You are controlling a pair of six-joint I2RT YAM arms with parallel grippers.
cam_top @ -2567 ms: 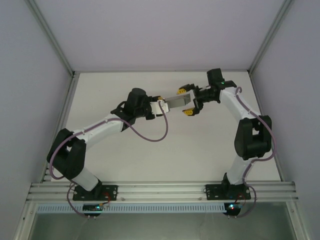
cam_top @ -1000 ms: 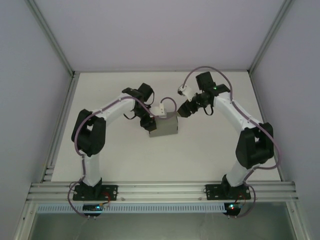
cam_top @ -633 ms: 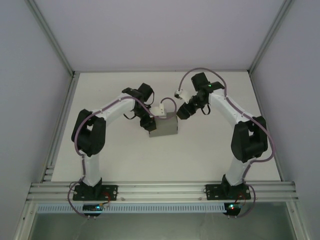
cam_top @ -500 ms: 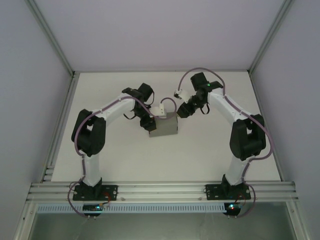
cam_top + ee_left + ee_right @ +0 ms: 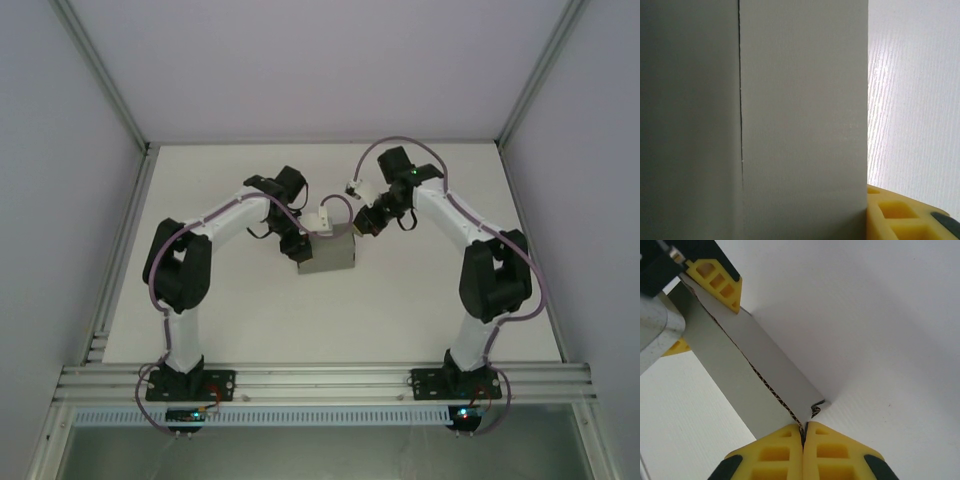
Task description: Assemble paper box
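Observation:
The paper box (image 5: pixel 330 255), grey cardboard, sits mid-table as a small folded shape. My left gripper (image 5: pixel 306 238) grips its left end; in the right wrist view its yellow fingers (image 5: pixel 715 277) stand on either side of the cardboard. In the left wrist view the grey box wall (image 5: pixel 800 115) looms close, with one yellow finger (image 5: pixel 900 215) beside it. My right gripper (image 5: pixel 366 226) is at the box's right end. Its fingers (image 5: pixel 803 427) are shut together on the corrugated edge of the box (image 5: pixel 740 370), at a crumpled corner.
The white table (image 5: pixel 400 300) is bounded by grey walls at the back and sides. An aluminium rail (image 5: pixel 320 380) with both arm bases runs along the near edge. Purple cables loop over each arm.
My right gripper has moved a little left to the box's right end and closed on its edge. The left arm and the box have stayed still over the last second.

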